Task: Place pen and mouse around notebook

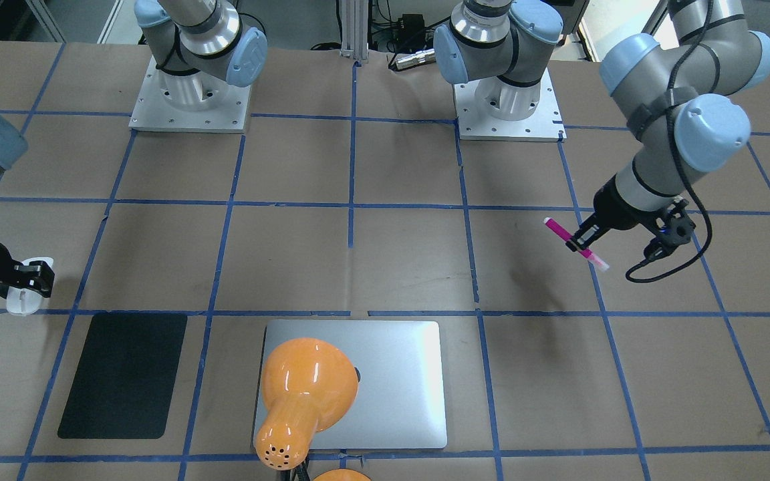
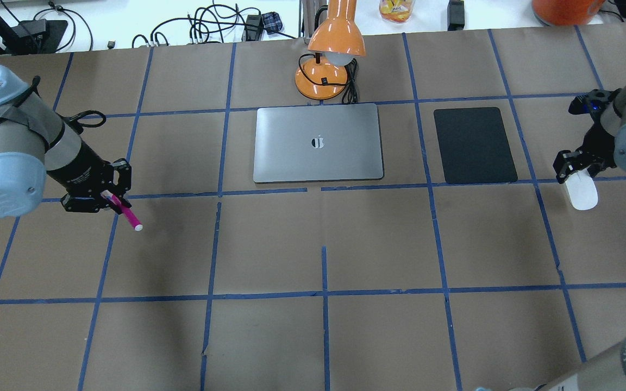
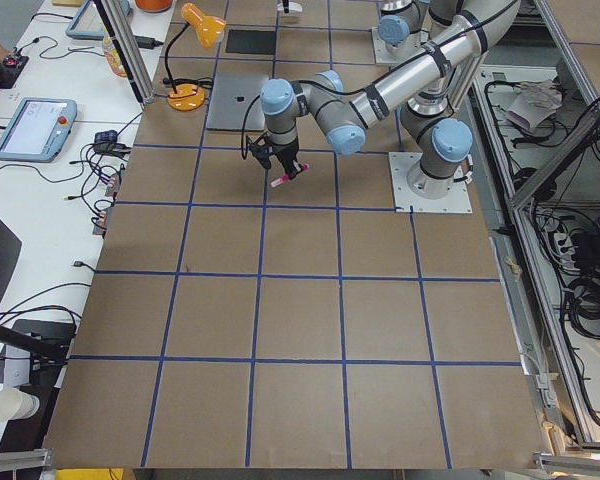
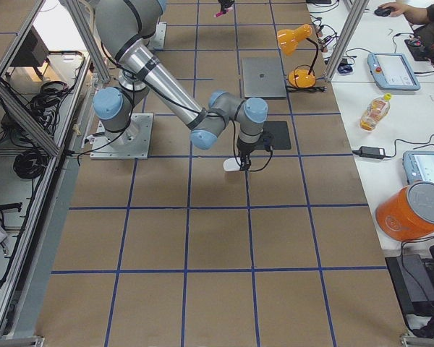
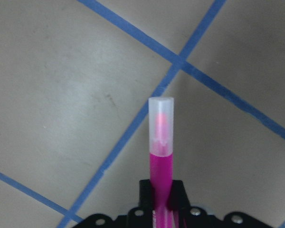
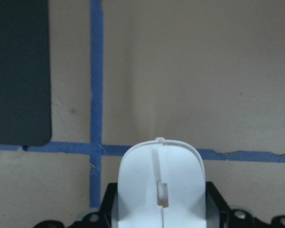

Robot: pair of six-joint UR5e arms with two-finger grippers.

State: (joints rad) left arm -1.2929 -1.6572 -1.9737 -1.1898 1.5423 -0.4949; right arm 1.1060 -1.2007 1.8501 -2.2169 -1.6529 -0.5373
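Observation:
My left gripper (image 2: 107,196) is shut on the magenta pen (image 2: 127,214), which sticks out at a slant over the brown table, well to the left of the notebook (image 2: 318,142). In the left wrist view the pen (image 5: 160,156) shows its pale cap end forward. My right gripper (image 2: 576,165) is shut on the white mouse (image 2: 582,193), at the table's right end, just right of the black mat. The right wrist view has the mouse (image 6: 161,190) between the fingers, over a blue tape line. The silver-grey notebook (image 1: 392,381) lies flat and closed.
A black mat (image 2: 474,145) lies right of the notebook. An orange desk lamp (image 2: 328,65) stands behind the notebook, its shade (image 1: 305,384) leaning over it. Blue tape lines grid the table. Benches with tablets, cables and a bottle (image 4: 376,112) flank the far edge.

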